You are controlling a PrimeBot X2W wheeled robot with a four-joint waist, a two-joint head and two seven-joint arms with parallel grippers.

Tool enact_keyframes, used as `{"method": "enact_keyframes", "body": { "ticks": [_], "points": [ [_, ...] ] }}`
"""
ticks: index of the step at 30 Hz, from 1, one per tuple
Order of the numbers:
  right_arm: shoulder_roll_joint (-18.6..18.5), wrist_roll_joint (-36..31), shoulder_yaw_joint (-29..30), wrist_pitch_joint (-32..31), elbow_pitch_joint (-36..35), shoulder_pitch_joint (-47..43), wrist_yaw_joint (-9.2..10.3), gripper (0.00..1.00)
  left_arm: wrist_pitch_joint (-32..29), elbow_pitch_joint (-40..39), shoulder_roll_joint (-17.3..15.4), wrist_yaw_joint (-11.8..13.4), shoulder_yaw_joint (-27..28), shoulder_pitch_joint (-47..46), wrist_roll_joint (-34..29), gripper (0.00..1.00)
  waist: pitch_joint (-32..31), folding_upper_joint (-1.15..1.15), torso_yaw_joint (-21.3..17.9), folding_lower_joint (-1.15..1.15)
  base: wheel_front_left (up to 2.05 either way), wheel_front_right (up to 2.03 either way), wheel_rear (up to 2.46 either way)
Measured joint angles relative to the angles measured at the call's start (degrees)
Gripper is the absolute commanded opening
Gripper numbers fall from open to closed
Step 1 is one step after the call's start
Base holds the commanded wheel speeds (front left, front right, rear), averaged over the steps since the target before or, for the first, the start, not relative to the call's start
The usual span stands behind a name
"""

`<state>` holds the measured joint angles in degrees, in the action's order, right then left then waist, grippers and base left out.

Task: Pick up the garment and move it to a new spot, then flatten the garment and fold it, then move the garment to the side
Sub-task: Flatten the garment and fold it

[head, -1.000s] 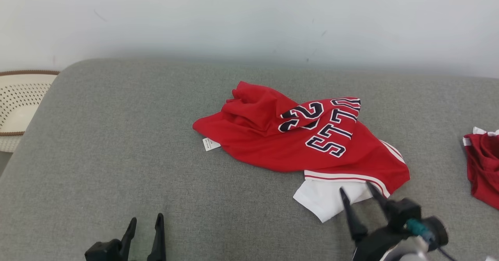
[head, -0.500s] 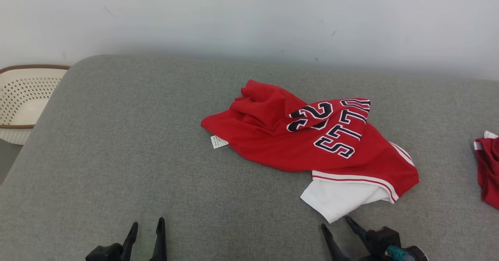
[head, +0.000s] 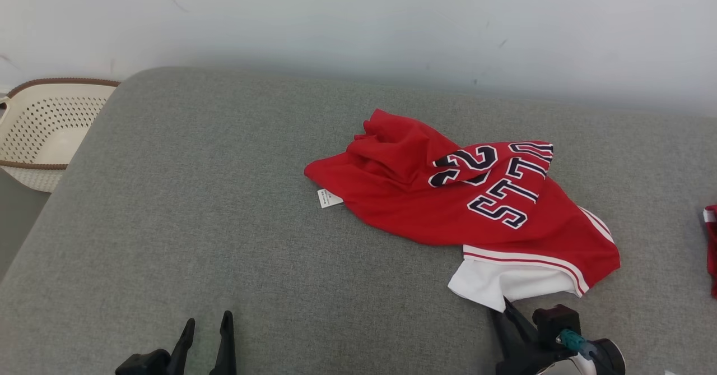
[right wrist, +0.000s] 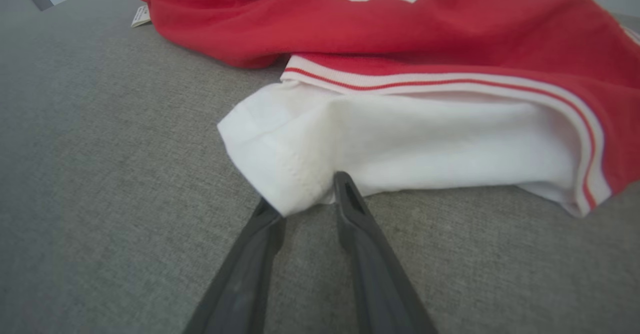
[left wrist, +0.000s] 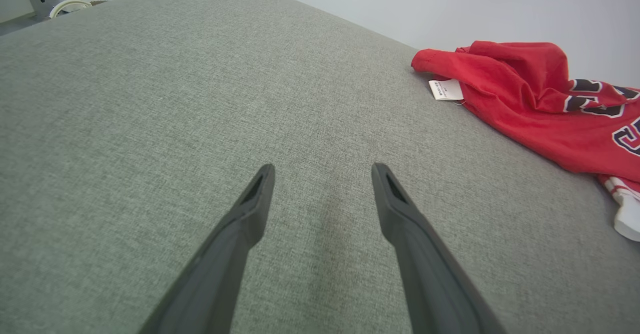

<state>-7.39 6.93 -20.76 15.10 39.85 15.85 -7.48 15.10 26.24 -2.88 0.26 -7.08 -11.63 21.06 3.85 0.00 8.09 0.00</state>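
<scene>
Left gripper (head: 208, 319): nearest me, fingers spread wide over the bare grey cushion (head: 196, 207), holding nothing.
Right gripper (right wrist: 305, 194): fingers half-narrowed astride the white corner (right wrist: 280, 169); I cannot tell whether they bite.
Garment (head: 448, 207): crumpled, right of centre.
Progress: I judge the pick-up is barely begun; moving, flattening and folding all remain.
Room: open cushion to my left; basket (head: 45, 134) beyond that edge.

Left gripper (head: 208, 319), right gripper (head: 508, 306): long dark tapering fingers (left wrist: 415, 234), slotted tips. Right arm: black wrist block (head: 552, 319), teal plug (head: 567, 339), pale forearm (head: 582, 365).
</scene>
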Motion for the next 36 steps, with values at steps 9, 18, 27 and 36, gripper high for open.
{"method": "enact_keyframes", "body": {
  "ticks": [9,18,27,36],
  "points": [
    [-2.3,-1.5,4.6,0.0,-4.6,1.2,0.00,0.00,0.0,-1.1,0.0,-0.6,0.8,0.0,-0.2,1.00,0.1,0.00,-1.7,0.00,0.00,0.00,0.00],
    [-10.9,-3.5,6.4,0.0,-15.0,1.3,0.00,0.00,0.0,-1.1,0.0,-0.6,0.7,0.9,0.4,1.00,-1.1,0.00,-5.4,0.00,0.00,0.00,0.00],
    [-15.5,-3.5,3.3,0.0,-21.5,-1.6,-0.01,0.00,0.0,-1.0,0.0,-0.2,0.0,1.1,1.1,1.00,-2.2,0.00,-9.0,0.00,0.00,0.00,0.00],
    [-19.9,5.4,-7.7,-3.5,-18.9,-6.7,-0.01,1.00,0.0,-0.4,0.0,-0.2,0.0,1.0,0.6,1.00,-1.2,0.00,-10.5,0.00,0.00,0.00,0.00]
  ]
}}
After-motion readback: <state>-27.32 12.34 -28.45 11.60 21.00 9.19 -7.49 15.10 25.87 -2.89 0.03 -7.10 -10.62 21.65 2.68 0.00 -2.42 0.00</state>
